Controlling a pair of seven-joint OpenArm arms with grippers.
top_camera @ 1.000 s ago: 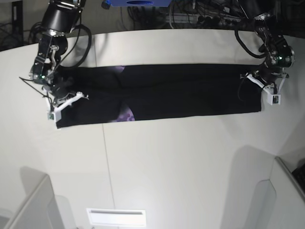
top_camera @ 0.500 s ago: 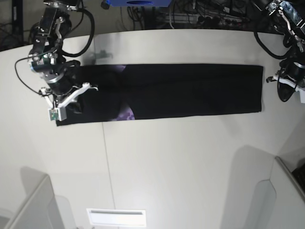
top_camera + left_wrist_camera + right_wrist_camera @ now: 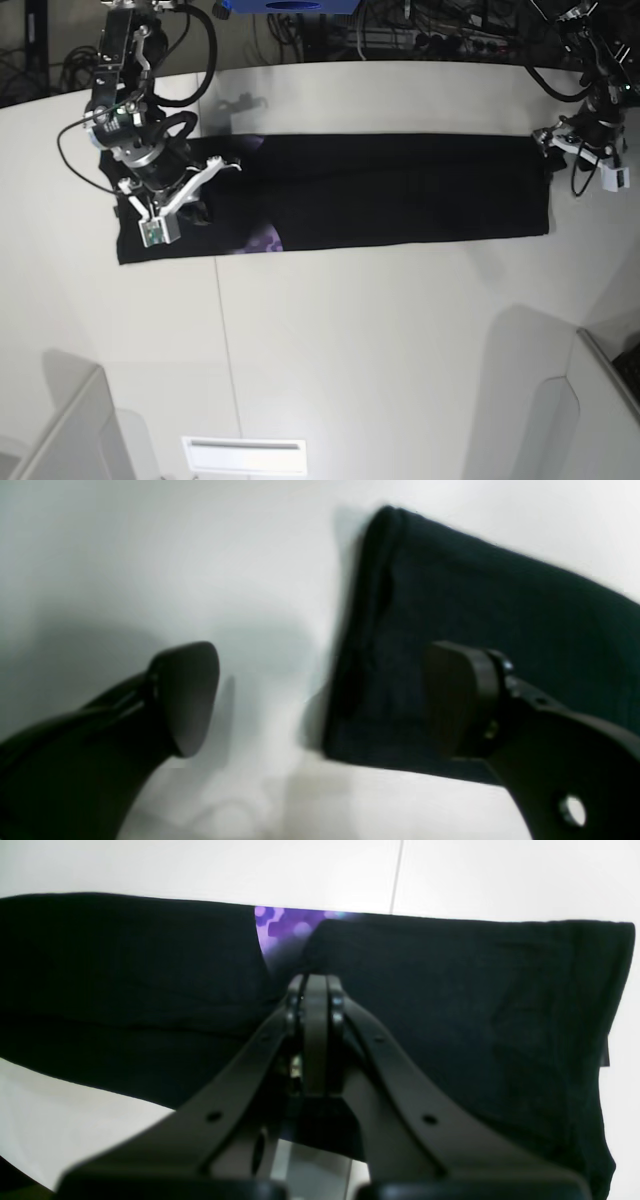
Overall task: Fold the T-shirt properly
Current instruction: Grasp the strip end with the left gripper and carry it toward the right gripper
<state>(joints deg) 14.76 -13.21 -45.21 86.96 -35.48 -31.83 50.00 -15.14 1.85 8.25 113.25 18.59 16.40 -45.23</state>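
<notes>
The T-shirt (image 3: 400, 190) lies flat on the white table as a long black band, with a bit of purple print (image 3: 265, 240) at its front edge. My left gripper (image 3: 558, 150) is open at the shirt's right end. In the left wrist view the left gripper (image 3: 322, 700) straddles that end of the T-shirt (image 3: 475, 605), one finger over cloth and one over bare table. My right gripper (image 3: 200, 205) hangs over the shirt's left part. In the right wrist view the right gripper (image 3: 315, 985) is shut over the T-shirt (image 3: 125, 965), just short of the purple print (image 3: 285, 927). No cloth is lifted.
A table seam (image 3: 222, 330) runs front to back under the shirt's left part. Grey partitions stand at the front left (image 3: 60, 420) and front right (image 3: 590, 400). A white slotted plate (image 3: 245, 455) sits at the front edge. Cables and a blue object (image 3: 290, 5) line the back.
The left gripper let go of the shirt's right end, swung away, came back to that end and opened. The right arm moved from the shirt's left end inward, staying shut.
</notes>
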